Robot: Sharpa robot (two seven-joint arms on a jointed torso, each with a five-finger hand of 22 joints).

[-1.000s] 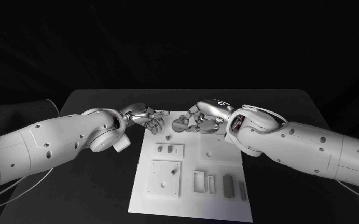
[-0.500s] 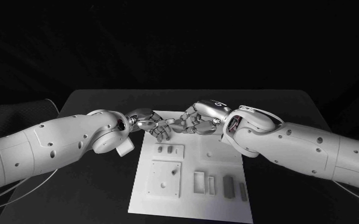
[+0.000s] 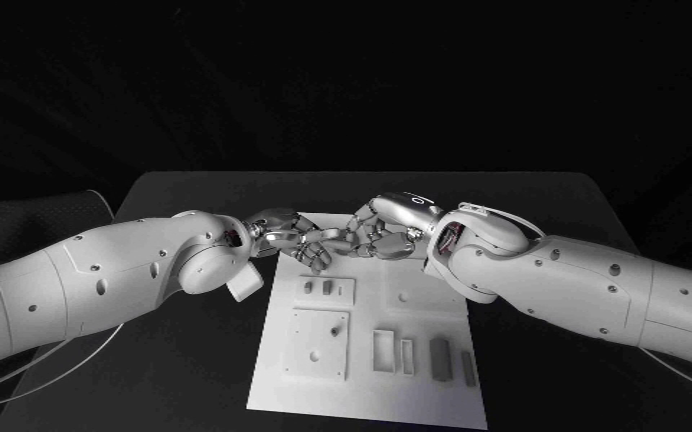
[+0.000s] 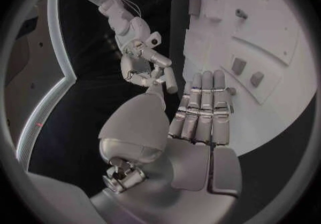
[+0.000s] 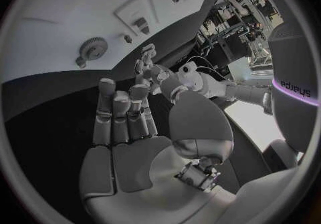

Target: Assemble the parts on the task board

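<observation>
1. The task board [image 3: 361,382] lies in the middle of the counter [image 3: 173,197]. Its near end carries grey parts [image 3: 438,357] beside a rectangular slot. A small gear [image 5: 93,49] lies flat on the board, apart from both hands.
2. Both hands meet over the board's far edge. In the head view the left hand [image 3: 286,235] and right hand [image 3: 381,231] look fingertip to fingertip.
3. Left hand: in its wrist view the fingers [image 4: 204,107] lie straight and side by side, and the palm is bare. The thumb is clear of the tips, and the hand pinches nothing.
4. Right hand: its fingers [image 5: 120,117] are mostly straight with a bare palm. I cannot tell if a small part sits at the tips.
5. I read this as a hand-to-hand pass or regrip. To do it well, I would move slowly and let one hand take a firm grip before the other releases. I would keep the exchange above the board, so a dropped part lands on it.
</observation>
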